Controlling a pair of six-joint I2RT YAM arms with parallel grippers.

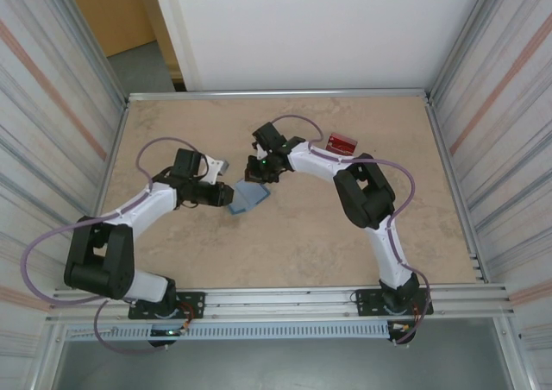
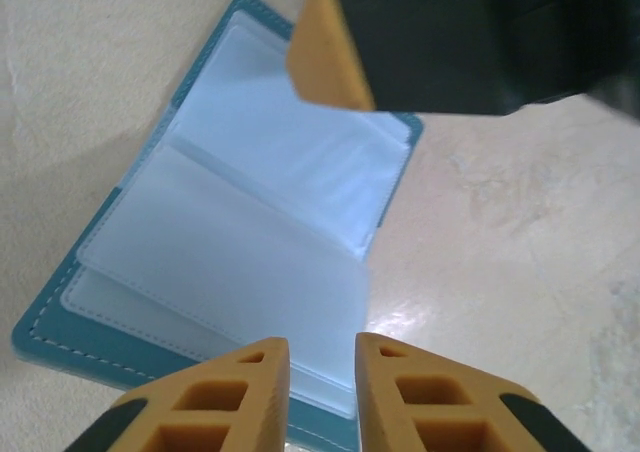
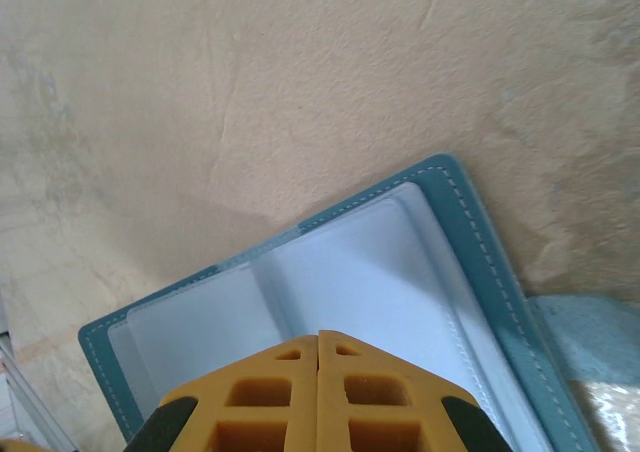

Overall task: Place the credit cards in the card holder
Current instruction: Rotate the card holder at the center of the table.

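Wallet's lying open, pockets look empty

The card holder (image 1: 251,197) sits mid-frame in the top view, between both grippers; it looks light and floppy with slick clear sleeves (image 2: 250,252), so I'd grab the stitched teal edge, not the plastic; left gripper (image 2: 322,372) has a narrow gap at the holder's near edge, can't tell if it's pinching; right gripper (image 3: 318,344) is fully closed over the inner sleeve; 0 cards inside; the red credit cards (image 1: 342,142) sit upper right of centre, well apart.
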